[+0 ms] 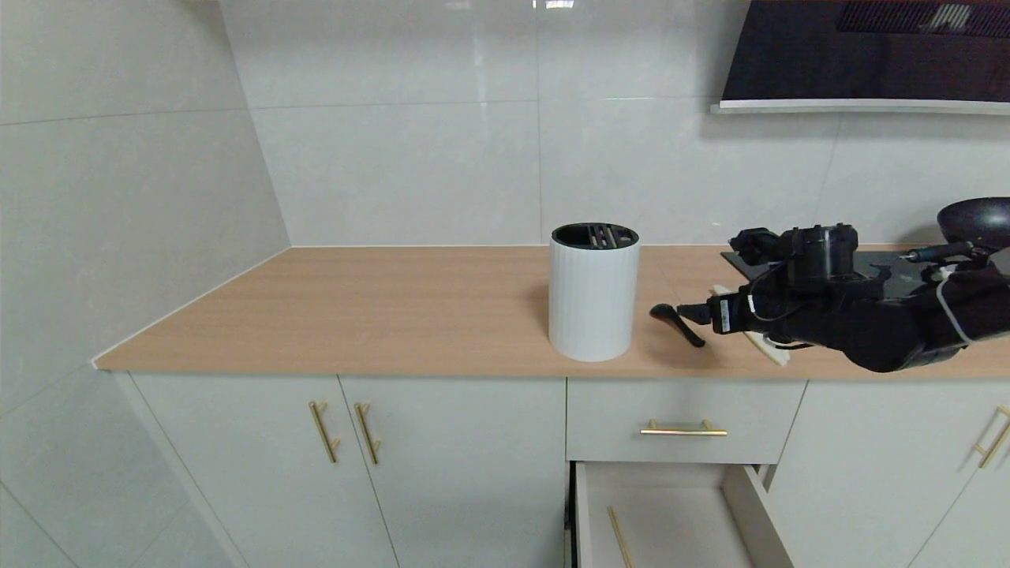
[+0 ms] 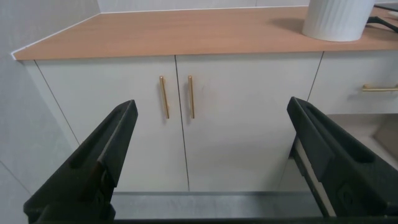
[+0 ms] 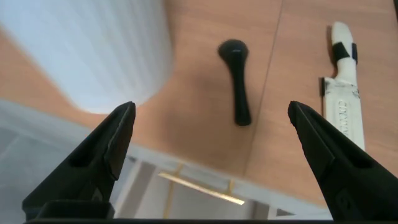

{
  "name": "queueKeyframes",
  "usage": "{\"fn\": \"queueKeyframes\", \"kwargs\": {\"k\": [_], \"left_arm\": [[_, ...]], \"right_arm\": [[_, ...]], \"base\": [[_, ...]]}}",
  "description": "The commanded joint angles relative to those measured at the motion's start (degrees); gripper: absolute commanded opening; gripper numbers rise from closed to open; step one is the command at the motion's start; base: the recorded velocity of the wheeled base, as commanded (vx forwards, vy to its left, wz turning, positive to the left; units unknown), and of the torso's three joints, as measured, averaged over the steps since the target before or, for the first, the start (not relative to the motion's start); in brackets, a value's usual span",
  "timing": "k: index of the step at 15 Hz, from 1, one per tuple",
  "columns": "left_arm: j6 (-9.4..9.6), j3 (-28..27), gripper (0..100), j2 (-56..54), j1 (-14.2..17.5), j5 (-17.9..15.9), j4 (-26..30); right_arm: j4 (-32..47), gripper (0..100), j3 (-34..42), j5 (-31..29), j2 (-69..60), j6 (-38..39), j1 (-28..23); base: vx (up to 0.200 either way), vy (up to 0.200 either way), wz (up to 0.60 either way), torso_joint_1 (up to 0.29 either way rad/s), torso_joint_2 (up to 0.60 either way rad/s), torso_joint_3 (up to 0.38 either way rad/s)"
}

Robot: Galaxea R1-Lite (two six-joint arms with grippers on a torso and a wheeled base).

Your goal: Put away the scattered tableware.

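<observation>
A white ribbed utensil holder point(image 1: 593, 292) with a black slotted top stands on the wooden counter point(image 1: 394, 308). Just right of it lies a black spoon point(image 1: 677, 322), and beyond that a cream knife point(image 1: 764, 341) with black bands. My right gripper point(image 1: 698, 314) hovers over the spoon, open with nothing between its fingers. The right wrist view shows the spoon point(image 3: 236, 81) between the spread fingers, the knife point(image 3: 343, 87) to one side and the holder point(image 3: 93, 50) to the other. My left gripper point(image 2: 211, 106) is open, low in front of the cabinet doors point(image 2: 180, 124).
A drawer point(image 1: 663, 513) stands pulled open under the counter, below a shut drawer with a gold handle point(image 1: 683, 430); a thin gold stick lies inside. A black pan point(image 1: 978, 221) sits on the cooktop point(image 1: 876, 264) at the right. Tiled walls bound the back and left.
</observation>
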Motion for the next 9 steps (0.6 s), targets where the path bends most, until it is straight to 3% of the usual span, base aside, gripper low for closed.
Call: {"fn": "queueKeyframes", "kwargs": {"k": [1,9], "left_arm": [[0.02,0.0,100,0.0,0.02,0.01,0.01],[0.02,0.0,100,0.0,0.02,0.01,0.01]], "right_arm": [[-2.43,100,-1.74,0.02,5.63,-0.19,-0.92],[-4.27,100,-8.16,2.31,15.03,-0.1,-2.5]], "base": [[0.0,0.0,0.0,0.0,0.0,0.0],[0.0,0.0,0.0,0.0,0.0,0.0]]}}
